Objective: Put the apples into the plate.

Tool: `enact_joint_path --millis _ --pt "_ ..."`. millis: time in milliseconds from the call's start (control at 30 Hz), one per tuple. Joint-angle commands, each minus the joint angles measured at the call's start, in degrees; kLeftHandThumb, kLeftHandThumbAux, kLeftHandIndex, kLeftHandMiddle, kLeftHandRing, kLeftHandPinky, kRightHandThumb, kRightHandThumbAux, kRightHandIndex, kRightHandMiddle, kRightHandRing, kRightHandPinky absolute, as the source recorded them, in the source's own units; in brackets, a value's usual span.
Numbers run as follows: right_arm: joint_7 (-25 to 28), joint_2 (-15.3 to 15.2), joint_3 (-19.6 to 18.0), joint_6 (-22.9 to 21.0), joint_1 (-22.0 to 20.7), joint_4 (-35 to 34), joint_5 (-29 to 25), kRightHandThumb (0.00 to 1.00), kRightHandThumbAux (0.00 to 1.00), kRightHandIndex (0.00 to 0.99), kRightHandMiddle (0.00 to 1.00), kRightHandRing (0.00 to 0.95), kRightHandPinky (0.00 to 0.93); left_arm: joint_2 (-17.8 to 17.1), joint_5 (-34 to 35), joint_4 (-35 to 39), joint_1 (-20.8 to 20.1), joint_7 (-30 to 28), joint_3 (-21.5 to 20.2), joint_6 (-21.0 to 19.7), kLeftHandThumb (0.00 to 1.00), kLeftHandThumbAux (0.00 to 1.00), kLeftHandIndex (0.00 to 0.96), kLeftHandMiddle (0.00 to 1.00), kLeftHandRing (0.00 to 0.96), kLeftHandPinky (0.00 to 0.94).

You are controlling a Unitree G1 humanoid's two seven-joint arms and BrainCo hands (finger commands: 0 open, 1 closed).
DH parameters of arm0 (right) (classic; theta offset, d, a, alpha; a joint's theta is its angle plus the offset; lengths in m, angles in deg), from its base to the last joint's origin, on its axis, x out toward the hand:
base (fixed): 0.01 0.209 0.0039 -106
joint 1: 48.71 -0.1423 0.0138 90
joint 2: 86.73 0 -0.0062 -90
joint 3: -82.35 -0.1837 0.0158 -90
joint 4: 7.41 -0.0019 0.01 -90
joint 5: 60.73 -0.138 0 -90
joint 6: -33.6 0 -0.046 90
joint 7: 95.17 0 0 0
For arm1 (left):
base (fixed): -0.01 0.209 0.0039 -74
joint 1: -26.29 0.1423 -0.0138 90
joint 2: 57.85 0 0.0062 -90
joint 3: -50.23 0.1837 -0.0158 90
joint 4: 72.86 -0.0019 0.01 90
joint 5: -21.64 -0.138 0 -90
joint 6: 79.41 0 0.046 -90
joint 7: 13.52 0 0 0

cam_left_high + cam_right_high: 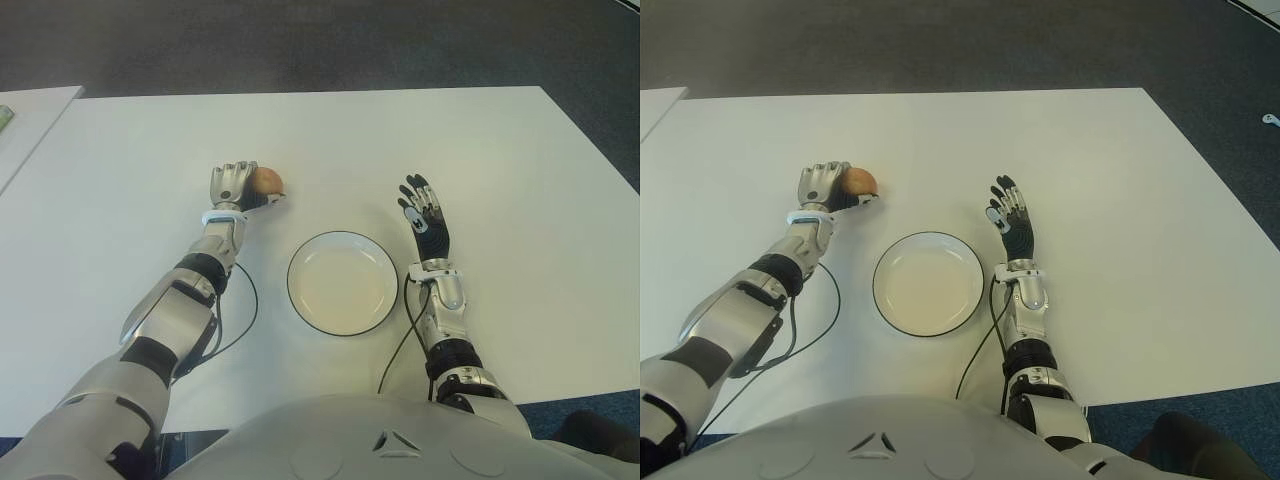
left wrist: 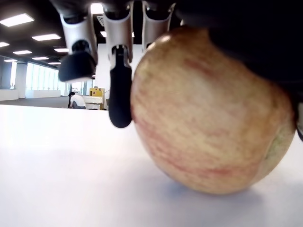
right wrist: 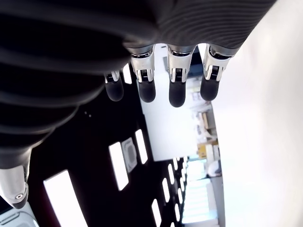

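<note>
One reddish-yellow apple (image 1: pixel 267 181) sits on the white table (image 1: pixel 500 150), up and to the left of the white, dark-rimmed plate (image 1: pixel 292 285). My left hand (image 1: pixel 235 186) is wrapped over the apple from its left side, fingers curled around it. In the left wrist view the apple (image 2: pixel 203 113) still touches the table, with the fingertips (image 2: pixel 120 94) hanging against its side. The plate holds nothing. My right hand (image 1: pixel 425 215) shows just right of the plate with fingers (image 3: pixel 175 90) straight and holding nothing.
A second white table (image 1: pixel 30 120) stands at the far left. Dark floor (image 1: pixel 320 40) lies beyond the table's far edge. Thin black cables (image 1: pixel 245 300) loop on the table beside both forearms.
</note>
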Motion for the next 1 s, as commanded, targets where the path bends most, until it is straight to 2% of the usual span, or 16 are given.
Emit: enact_joint_path --millis 33,400,733,800,867,1000 --pt "-0.4 0.9 -2.0 -2.4 11.6 6.4 -2.2 0.159 0.523 0.087 0.110 0.100 0.116 2.6 1.0 -4.3 6.7 -5.1 1.5 -0.9 0.853 0.667 0.399 0.536 0.838 0.832" --pt "-0.8 0.9 -1.8 -2.0 11.3 7.1 -1.7 0.154 0.530 0.092 0.119 0.103 0.102 2.2 3.2 -3.9 7.0 -5.9 0.9 0.3 0.855 0.665 0.403 0.541 0.845 0.834" --pt "-1.0 1.1 -1.7 -2.4 10.9 7.7 -1.6 0.166 0.526 0.092 0.127 0.105 0.101 1.6 4.4 -2.8 6.9 -3.8 0.7 1.3 0.856 0.665 0.405 0.542 0.847 0.833" --pt "-1.2 1.1 -1.5 -2.4 10.8 7.9 -1.3 0.166 0.526 0.088 0.125 0.104 0.101 1.1 4.7 -0.5 6.7 -3.8 0.5 0.6 0.856 0.665 0.405 0.542 0.847 0.830" --pt "-1.5 1.0 -1.3 -2.0 10.6 8.3 -0.9 0.166 0.524 0.085 0.123 0.105 0.112 -0.3 5.0 5.8 7.5 -4.8 -0.1 -0.9 0.856 0.665 0.405 0.541 0.846 0.825" --pt "-1.7 0.9 -1.2 -1.4 10.2 9.1 -0.5 0.168 0.517 0.081 0.123 0.107 0.113 -1.1 5.8 6.5 6.0 -6.0 -0.6 -0.2 0.855 0.666 0.403 0.540 0.844 0.819"
